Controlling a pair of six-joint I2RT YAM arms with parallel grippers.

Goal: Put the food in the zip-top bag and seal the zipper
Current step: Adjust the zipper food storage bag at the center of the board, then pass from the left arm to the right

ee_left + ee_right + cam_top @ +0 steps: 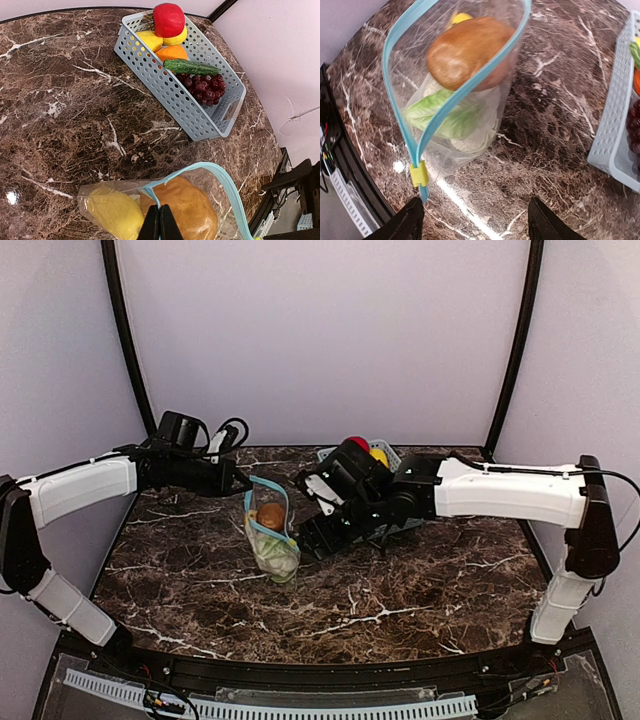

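Left gripper [160, 226]: jaws clenched on zipper [200, 165] rim. Right gripper [477, 222]: jaws spread, slider [419, 174] beside one finger. Bag [270, 530], mouth agape, food [465, 117] inside, lies on basket's [170, 95] left. Loading looks done; you seal next: nip slider, run it along zipper.

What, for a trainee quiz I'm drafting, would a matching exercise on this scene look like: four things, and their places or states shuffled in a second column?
Things:
1. brown round food
2. dark grapes
3. left gripper
4. right gripper

Places or states:
A. open, near the yellow slider
B. inside the zip-top bag
C. in the blue basket
D. shut on the zip-top bag's mouth edge

Pairs: 1-B, 2-C, 3-D, 4-A.
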